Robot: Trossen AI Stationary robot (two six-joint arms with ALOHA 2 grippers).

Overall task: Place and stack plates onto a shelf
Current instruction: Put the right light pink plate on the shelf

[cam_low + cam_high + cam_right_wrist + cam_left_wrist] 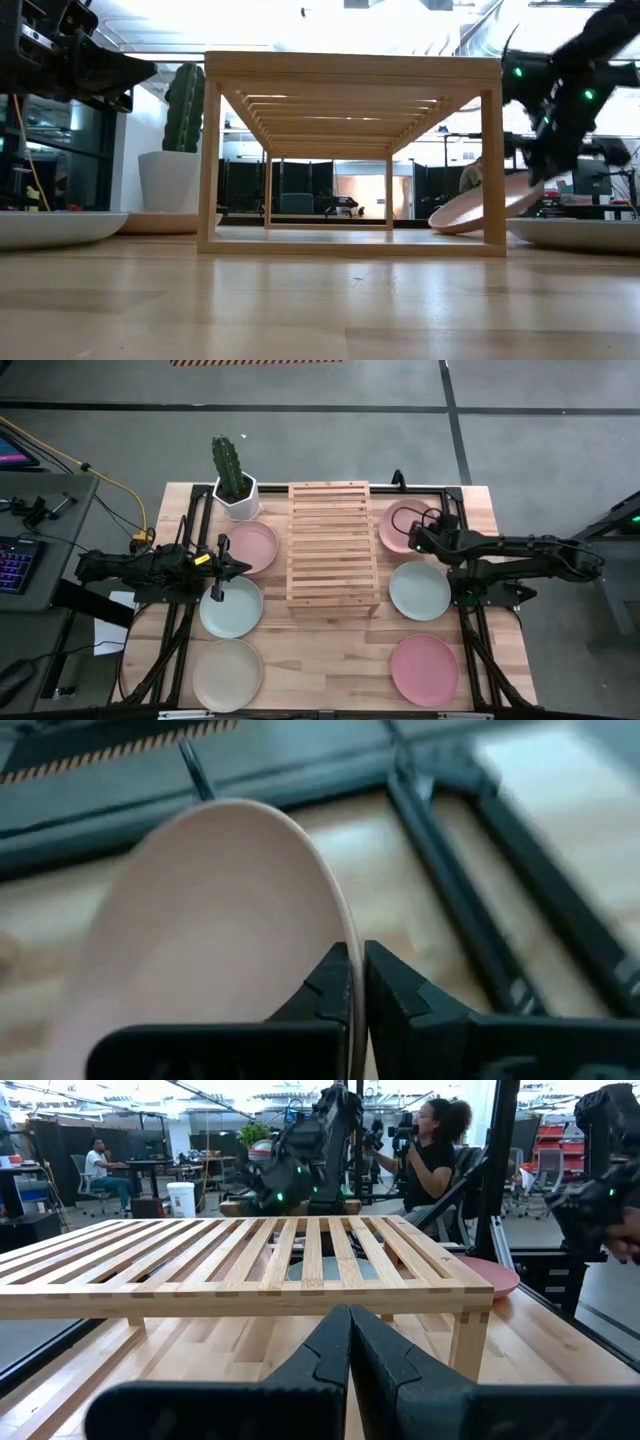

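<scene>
The light-wood slatted shelf [331, 545] stands mid-table with nothing on it. Left of it lie a pink plate [256, 548], a mint plate [232, 610] and a beige plate [227, 673], each flat on the table. On the right are a mint plate [420, 591] and a pink plate [424, 669], also flat, and a far pink plate [400, 520] that is tilted. My right gripper [414, 542] is shut on that tilted plate. My left gripper [243, 567] hovers shut between the left pink and mint plates, its closed fingers [350, 1342] facing the shelf. My right gripper [356, 982] pinches the far right pink plate by its rim [345, 935], one finger on each face, coming slanted downward from the table's right. The plate [478, 211] is tilted: the held side is raised and the opposite edge [437, 225] is down at the table by the shelf's leg.
A white pot with a cactus [234, 482] stands at the far left corner, beside the shelf. Black frame rails run along both table sides. People and equipment show in the room beyond the table. Bare wood lies near the front edge between the plate columns.
</scene>
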